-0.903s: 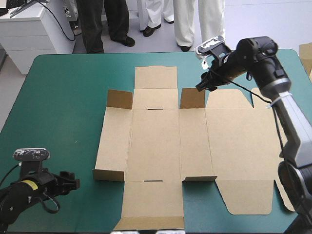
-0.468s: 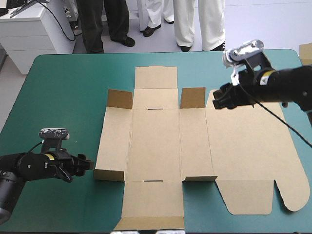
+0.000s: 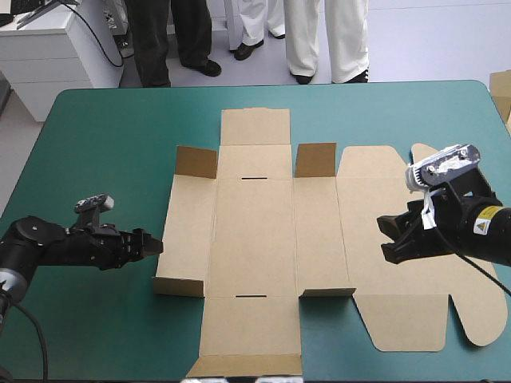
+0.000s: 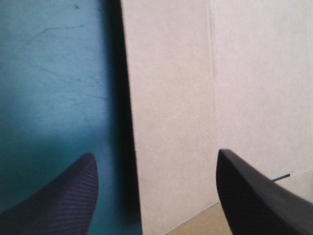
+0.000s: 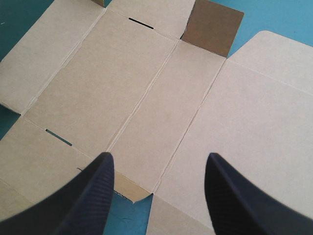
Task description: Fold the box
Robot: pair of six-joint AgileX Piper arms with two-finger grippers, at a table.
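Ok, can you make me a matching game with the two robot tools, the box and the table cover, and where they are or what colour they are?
Things:
1. left tool
2. right tool
3. box
4. table cover

Place, colour or state:
A. teal-green
B. over the box's wide right panel
C. brown, spread out mostly flat
D. at the box's left edge

Pairs: 1-D, 2-B, 3-C, 4-A

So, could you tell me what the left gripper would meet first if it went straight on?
Probably the left edge of the box, just ahead of the left gripper; its height is unclear.
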